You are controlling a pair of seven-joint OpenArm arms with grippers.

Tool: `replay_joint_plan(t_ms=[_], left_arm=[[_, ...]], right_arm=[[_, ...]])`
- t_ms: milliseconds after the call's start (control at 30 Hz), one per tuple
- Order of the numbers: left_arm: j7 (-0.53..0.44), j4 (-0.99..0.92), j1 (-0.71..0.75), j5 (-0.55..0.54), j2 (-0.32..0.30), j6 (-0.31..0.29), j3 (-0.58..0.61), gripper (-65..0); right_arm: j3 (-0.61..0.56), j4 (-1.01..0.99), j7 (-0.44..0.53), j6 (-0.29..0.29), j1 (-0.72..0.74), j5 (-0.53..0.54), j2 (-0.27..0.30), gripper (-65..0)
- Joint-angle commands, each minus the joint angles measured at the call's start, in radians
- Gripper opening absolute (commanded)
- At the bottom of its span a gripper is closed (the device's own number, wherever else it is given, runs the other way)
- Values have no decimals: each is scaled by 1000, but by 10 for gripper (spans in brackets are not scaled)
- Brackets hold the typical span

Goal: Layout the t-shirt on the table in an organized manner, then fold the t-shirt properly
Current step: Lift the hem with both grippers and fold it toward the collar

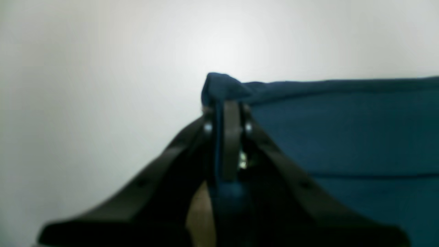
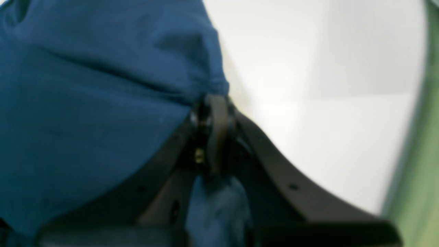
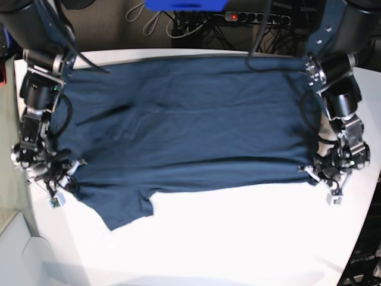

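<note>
A navy t-shirt (image 3: 190, 131) was stretched across the white tabletop (image 3: 238, 238), each pincer (image 1: 226, 103) (image 2: 212, 99) clenched on an edge; uneven pulling could bunch it.

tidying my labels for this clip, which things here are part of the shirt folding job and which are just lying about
Part of the job:
- t-shirt, spread across the table
- left end effector, shut on a shirt corner
- right end effector, shut on the shirt's opposite edge

Just lying about:
- power strip behind the table
- cables beside it
</note>
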Motion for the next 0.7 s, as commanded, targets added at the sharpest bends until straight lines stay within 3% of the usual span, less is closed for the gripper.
replay_joint_plan(t_ms=[0,333,500,667], left_arm=[[6,47,-27,-7,-6,-3,-2,-618],[121,371,96,-7,92,-11,2,-618],[179,471,140,-9,100,-14,-4,-618],[236,568,197,-9,101,-106,-5,-618]], right_arm=[[2,48,18,-4,2,12,12,-650],[2,318,18,-4,-185,12,-20,-650],[2,381,8,-4,-225,61,-13,-650],[2,472,-128,-4,-244,143,12,-650]])
